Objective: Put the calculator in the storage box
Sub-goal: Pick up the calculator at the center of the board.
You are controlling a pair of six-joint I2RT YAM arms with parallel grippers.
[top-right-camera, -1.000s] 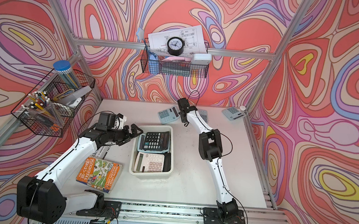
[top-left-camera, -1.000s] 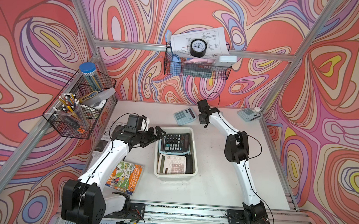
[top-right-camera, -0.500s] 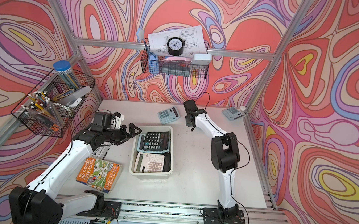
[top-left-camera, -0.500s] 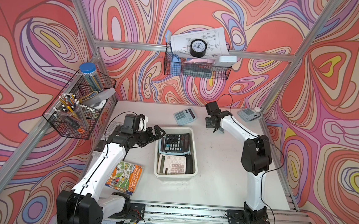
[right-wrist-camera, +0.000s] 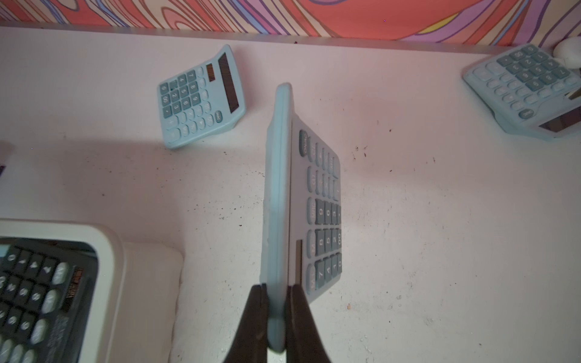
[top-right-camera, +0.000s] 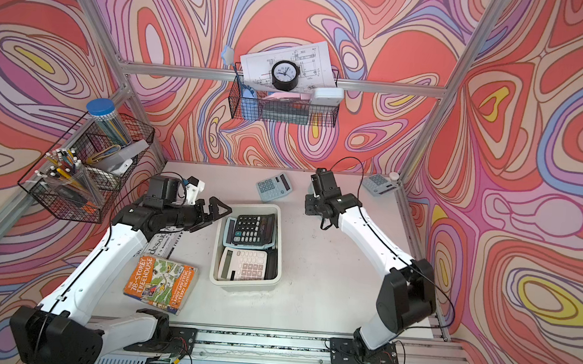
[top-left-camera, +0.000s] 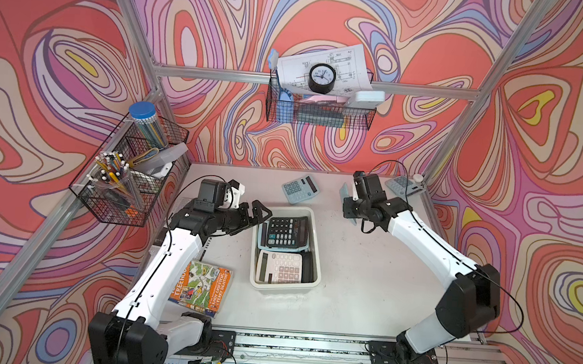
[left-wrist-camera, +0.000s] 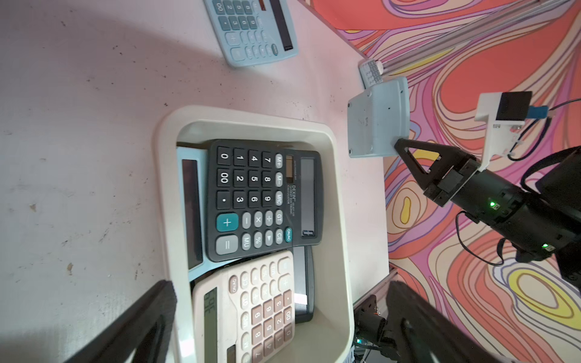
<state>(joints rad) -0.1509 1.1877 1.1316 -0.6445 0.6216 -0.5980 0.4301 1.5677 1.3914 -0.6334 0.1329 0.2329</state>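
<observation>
Right gripper [right-wrist-camera: 278, 287] raised calculator [right-wrist-camera: 278, 188] | table [right-wrist-camera: 440, 235] white, dirt-specked | walls [top-left-camera: 331, 15] swirl-patterned

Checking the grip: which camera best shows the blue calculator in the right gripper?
The right wrist view: the right gripper pinches the held calculator edge-on, keys visible. The left wrist view shows only its back; a top view shows just a sliver.
</observation>
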